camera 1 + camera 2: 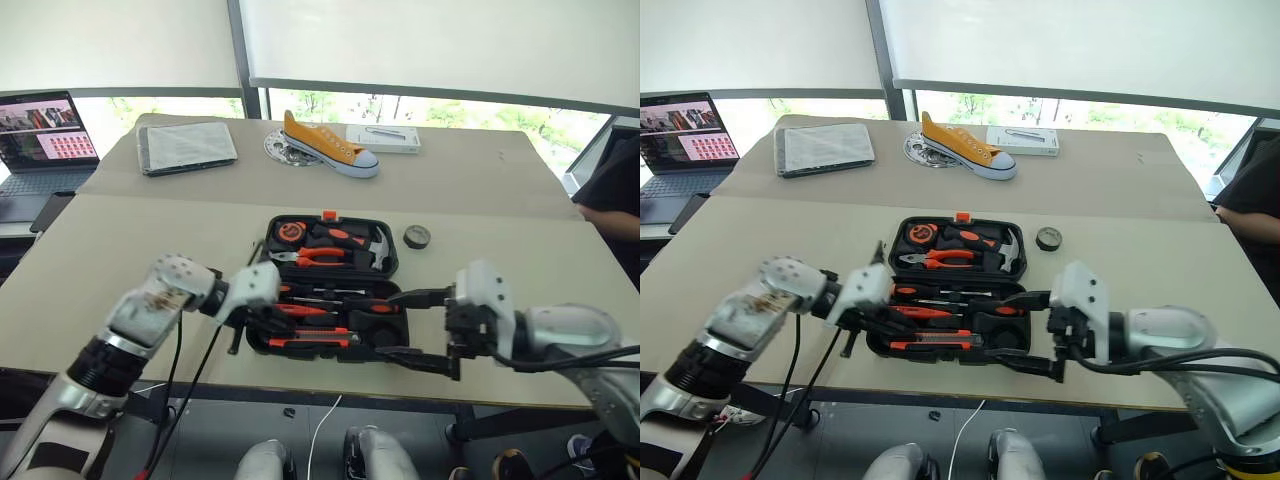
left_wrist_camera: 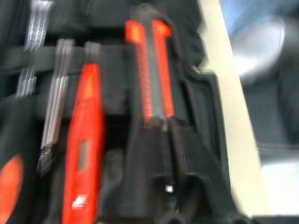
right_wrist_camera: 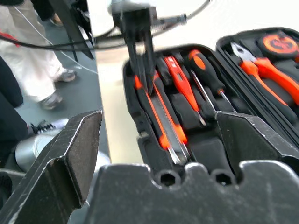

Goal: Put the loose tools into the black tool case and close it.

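Right claw point(image 1: 427, 328) wide open, empty

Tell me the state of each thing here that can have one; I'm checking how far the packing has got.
black tool case: open, lid flat on the table.
utility knife: lying in the case's front half.
tape roll: loose on the table, right of the case.
laptop: open, screen lit.
left gripper: over the knife, not gripping it.
right gripper: open, at the case's right end.
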